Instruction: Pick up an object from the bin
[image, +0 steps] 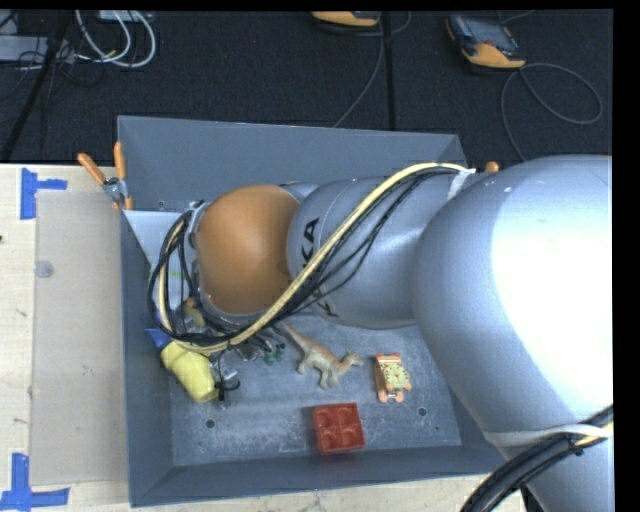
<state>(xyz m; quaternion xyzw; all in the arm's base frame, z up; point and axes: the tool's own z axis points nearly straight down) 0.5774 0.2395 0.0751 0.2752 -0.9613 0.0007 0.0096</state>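
Observation:
My gripper (221, 382) is low in the bin's left front part, mostly hidden under the arm's orange cover. It stands right beside a yellow rounded thing (190, 372) that lies near the left wall, and looks to be touching it. A small green thing (270, 350) lies just to the right of the gripper. A tan toy dinosaur (322, 363) lies further right on the bin floor.
A red studded block (337, 427) lies near the front wall. A small orange and yellow toy (391, 379) lies right of the dinosaur. A bit of blue (156, 339) shows by the left wall. The arm covers the bin's back and right.

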